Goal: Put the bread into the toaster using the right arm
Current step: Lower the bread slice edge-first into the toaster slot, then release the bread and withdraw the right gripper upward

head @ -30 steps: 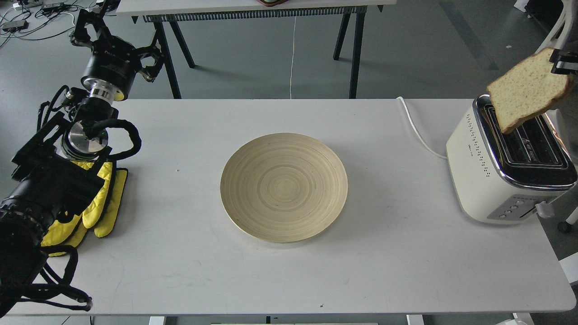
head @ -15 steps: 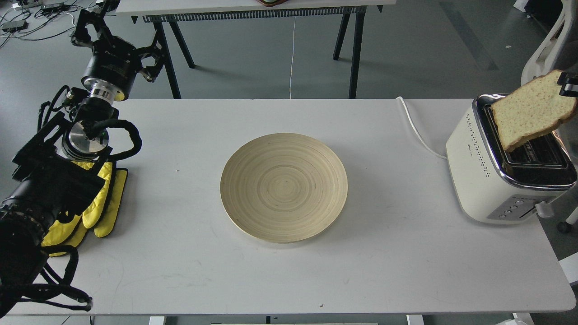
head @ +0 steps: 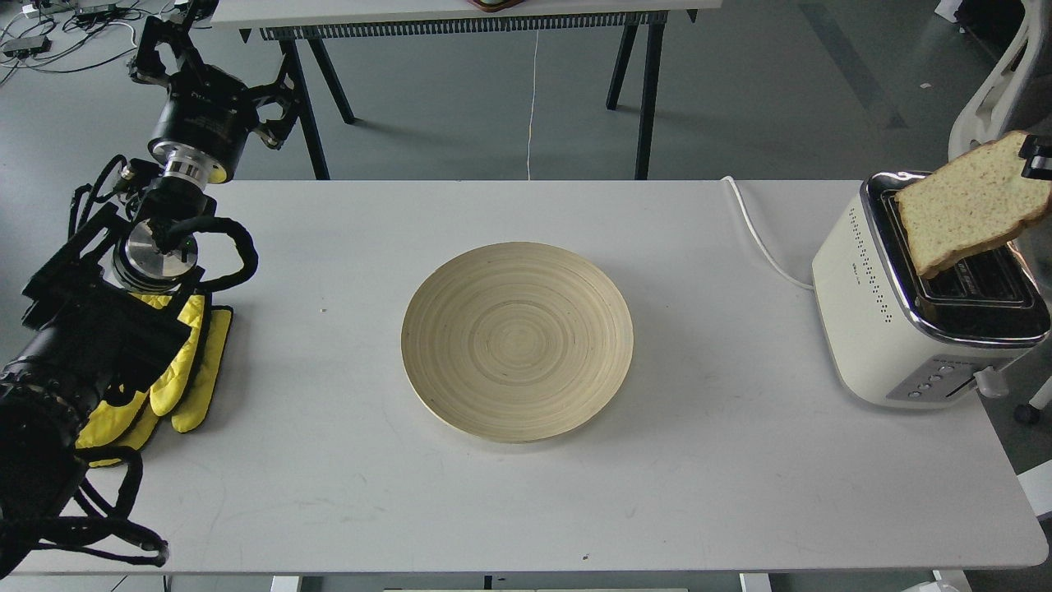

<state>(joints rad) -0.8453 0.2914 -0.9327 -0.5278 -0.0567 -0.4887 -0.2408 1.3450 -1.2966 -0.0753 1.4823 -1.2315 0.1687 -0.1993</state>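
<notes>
right gripper grasps the bread tilted over the toaster, lower corner pointing down-left.

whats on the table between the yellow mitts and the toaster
In the head view, only the round wooden plate, empty, lies between the yellow mitts and the toaster; the table on either side of it is bare.

Glossy chrome-rimmed toaster; matt wood-grain plate; speckled bread.

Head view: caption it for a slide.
Right gripper holds the bread tilted over the toaster, not yet in a slot.
</notes>
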